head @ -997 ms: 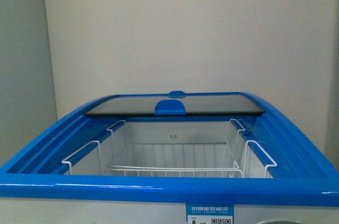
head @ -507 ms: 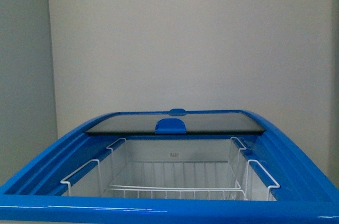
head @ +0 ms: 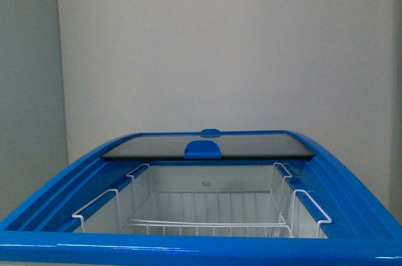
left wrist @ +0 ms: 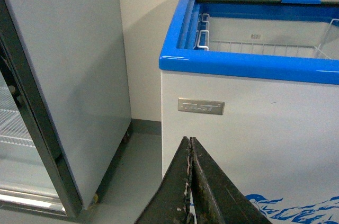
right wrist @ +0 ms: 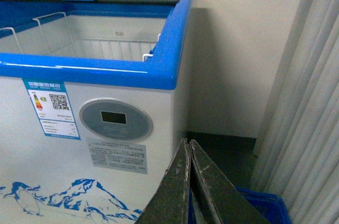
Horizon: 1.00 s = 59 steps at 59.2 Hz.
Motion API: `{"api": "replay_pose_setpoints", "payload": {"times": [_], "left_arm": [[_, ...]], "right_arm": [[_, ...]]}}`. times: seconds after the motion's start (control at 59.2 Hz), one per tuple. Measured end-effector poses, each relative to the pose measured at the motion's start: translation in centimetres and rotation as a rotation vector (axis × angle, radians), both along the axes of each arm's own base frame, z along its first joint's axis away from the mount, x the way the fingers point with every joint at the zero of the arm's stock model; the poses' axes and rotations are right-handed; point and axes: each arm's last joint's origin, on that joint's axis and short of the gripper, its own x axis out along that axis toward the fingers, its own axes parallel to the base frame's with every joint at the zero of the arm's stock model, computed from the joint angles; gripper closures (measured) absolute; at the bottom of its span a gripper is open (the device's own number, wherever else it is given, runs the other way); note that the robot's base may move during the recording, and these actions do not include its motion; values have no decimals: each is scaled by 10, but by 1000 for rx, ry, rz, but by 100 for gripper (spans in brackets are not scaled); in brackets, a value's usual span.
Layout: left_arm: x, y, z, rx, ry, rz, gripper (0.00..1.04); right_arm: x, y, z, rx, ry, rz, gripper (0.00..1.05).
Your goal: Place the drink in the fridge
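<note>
Simply white fridge [head: 352,178] (blue rim), lid open

L pincer [left wrist: 190,181]: two dark, near-black flat tapering blades w/ scuffed, chipped inner edges; R pincer [right wrist: 189,181]: same dark wedge shape, worn matte surface, pale specks along seam.

White fridge [right wrist: 153,128] with blue rim, blue mountain decal [right wrist: 63,195], white wire basket [head: 207,212], grey upright cabinet [left wrist: 79,75]

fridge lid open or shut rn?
Open. The glass lid is slid to the far end of the fridge, leaving the white wire basket inside uncovered. No drink shows in it.
</note>
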Motion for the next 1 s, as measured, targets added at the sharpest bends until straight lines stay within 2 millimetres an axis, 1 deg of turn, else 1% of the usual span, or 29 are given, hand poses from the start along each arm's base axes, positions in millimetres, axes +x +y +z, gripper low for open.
{"api": "replay_pose_setpoints", "payload": {"times": [0.186, 0.203, 0.22, 0.27, 0.304, 0.338, 0.355, 0.389, 0.406, 0.524, 0.541, 0.575, 0.592, 0.625, 0.642, 0.676, 0.744, 0.828, 0.845, 0.879, 0.913, 0.997], "left_arm": [[0, 0, 0, 0, 0, 0, 102], [0, 0, 0, -1, 0, 0, 102], [0, 0, 0, 0, 0, 0, 99], [0, 0, 0, 0, 0, 0, 90], [0, 0, 0, 0, 0, 0, 85], [0, 0, 0, 0, 0, 0, 81], [0, 0, 0, 0, 0, 0, 78], [0, 0, 0, 0, 0, 0, 72], [0, 0, 0, 0, 0, 0, 71], [0, 0, 0, 0, 0, 0, 55], [0, 0, 0, 0, 0, 0, 51], [0, 0, 0, 0, 0, 0, 48], [0, 0, 0, 0, 0, 0, 44], [0, 0, 0, 0, 0, 0, 39], [0, 0, 0, 0, 0, 0, 37], [0, 0, 0, 0, 0, 0, 33], [0, 0, 0, 0, 0, 0, 23], [0, 0, 0, 0, 0, 0, 13], [0, 0, 0, 0, 0, 0, 9], [0, 0, 0, 0, 0, 0, 7], [0, 0, 0, 0, 0, 0, 7], [0, 0, 0, 0, 0, 0, 8]], "right_arm": [[-1, 0, 1, 0, -10, 2, 102], [-1, 0, 1, 0, -10, 1, 102], [-1, 0, 1, 0, -10, 1, 102], [-1, 0, 1, 0, -10, 1, 94], [-1, 0, 1, 0, -10, 2, 90], [-1, 0, 1, 0, -10, 2, 85], [-1, 0, 1, 0, -10, 2, 81], [-1, 0, 1, 0, -10, 1, 78], [-1, 0, 1, 0, -10, 2, 74], [-1, 0, 1, 0, -10, 1, 59], [-1, 0, 1, 0, -10, 1, 57], [-1, 0, 1, 0, -10, 2, 52], [-1, 0, 1, 0, -10, 2, 48], [-1, 0, 1, 0, -10, 1, 45], [-1, 0, 1, 0, -10, 2, 41], [-1, 0, 1, 0, -10, 2, 38], [-1, 0, 1, 0, -10, 2, 28], [-1, 0, 1, 0, -10, 2, 18], [-1, 0, 1, 0, -10, 2, 16], [-1, 0, 1, 0, -10, 1, 11], [-1, 0, 1, 0, -10, 2, 7], [-1, 0, 1, 1, -10, 1, 8]]}}
